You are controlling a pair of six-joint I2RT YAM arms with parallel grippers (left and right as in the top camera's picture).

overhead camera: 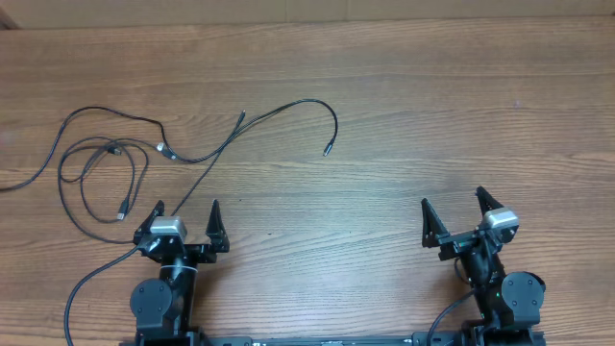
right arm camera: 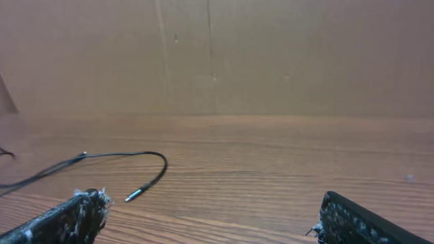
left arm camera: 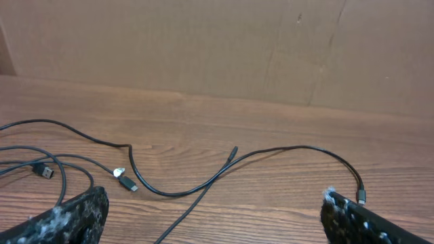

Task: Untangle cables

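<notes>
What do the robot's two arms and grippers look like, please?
Both arms are black. The left gripper and right gripper each have two pointed black fingers, scuffed whitish, and a silver block beside them. A thick black wire trails from each base.

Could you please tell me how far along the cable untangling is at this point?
Done: nothing that shows. The cables lie looped over one another on the table's left side, crossing near a silver plug. Only one free end arcs out toward the middle.
In hand: nothing. The left gripper and the right gripper both stand open, holding nothing.
Left: practically everything, pulling each cord clear of the others.
</notes>
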